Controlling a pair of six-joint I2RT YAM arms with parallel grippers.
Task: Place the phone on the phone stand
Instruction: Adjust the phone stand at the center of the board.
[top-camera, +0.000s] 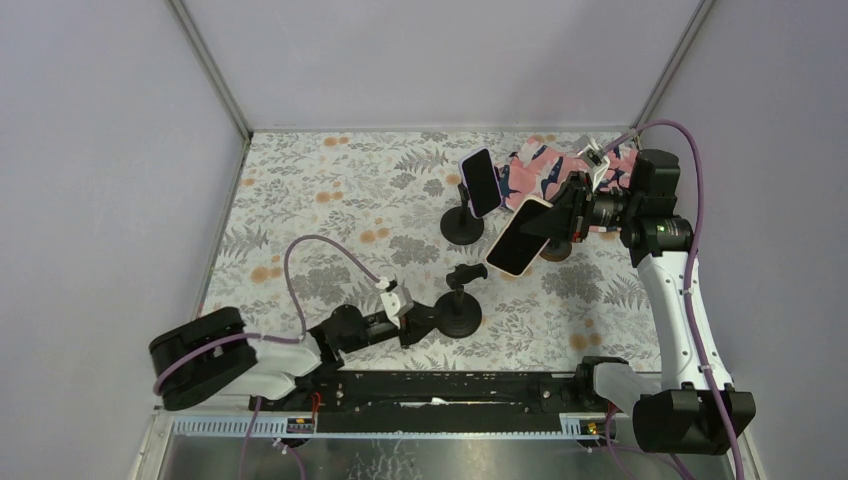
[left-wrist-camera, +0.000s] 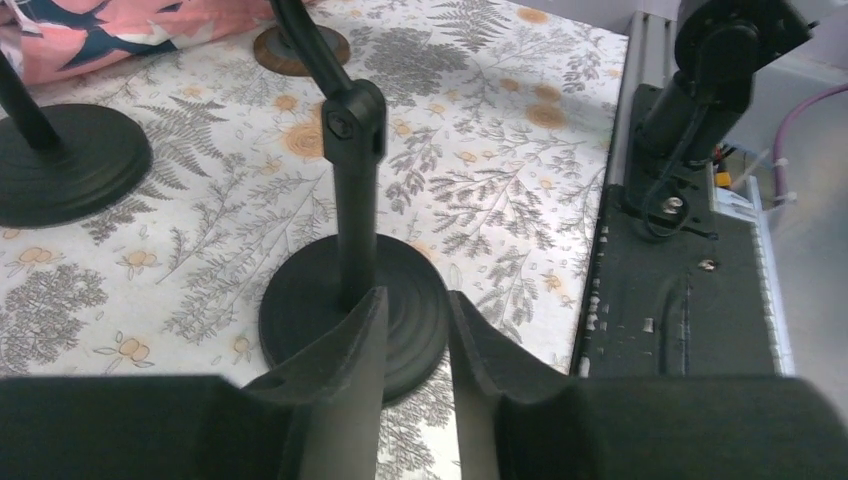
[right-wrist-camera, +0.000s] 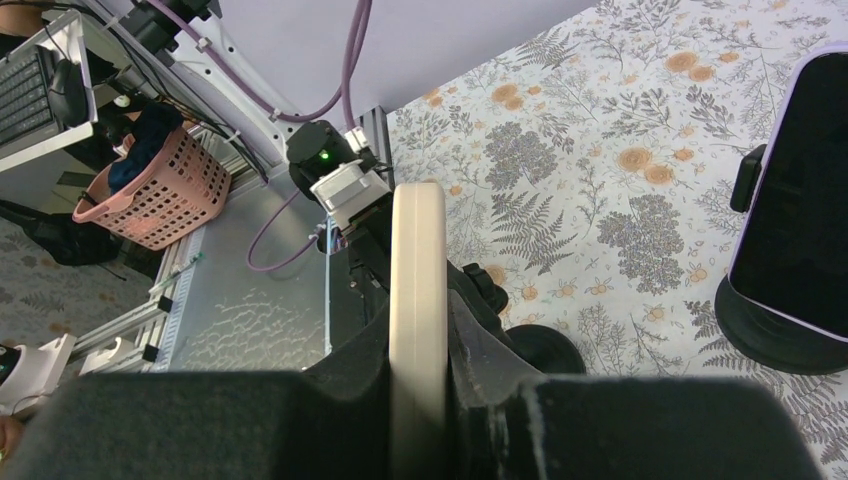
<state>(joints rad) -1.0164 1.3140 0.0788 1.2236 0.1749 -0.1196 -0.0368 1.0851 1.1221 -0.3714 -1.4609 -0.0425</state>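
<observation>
The phone (top-camera: 518, 240) is gripped by its front and back faces between the closed jaws of the right gripper (top-camera: 558, 224) and is held in the air over the far right of the bench (top-camera: 330, 200), apart from the empty phone stand (top-camera: 458, 310), which stands near the front edge. The jaws of the left gripper (left-wrist-camera: 415, 300) stand apart, low at the near rim of that stand's round black base, with nothing clamped between them. From the right wrist only the phone's pale edge (right-wrist-camera: 418, 250) is seen, its lower part buried between the pads; the second phone (right-wrist-camera: 795, 200) is cut off at the frame's right side. The stand's cradle is cut off at the top of the left wrist view, and a brown disc base (left-wrist-camera: 272, 52) is largely covered. The held phone is tilted, its dark screen turned upward and framed by a cream case – slim and round-cornered.
</observation>
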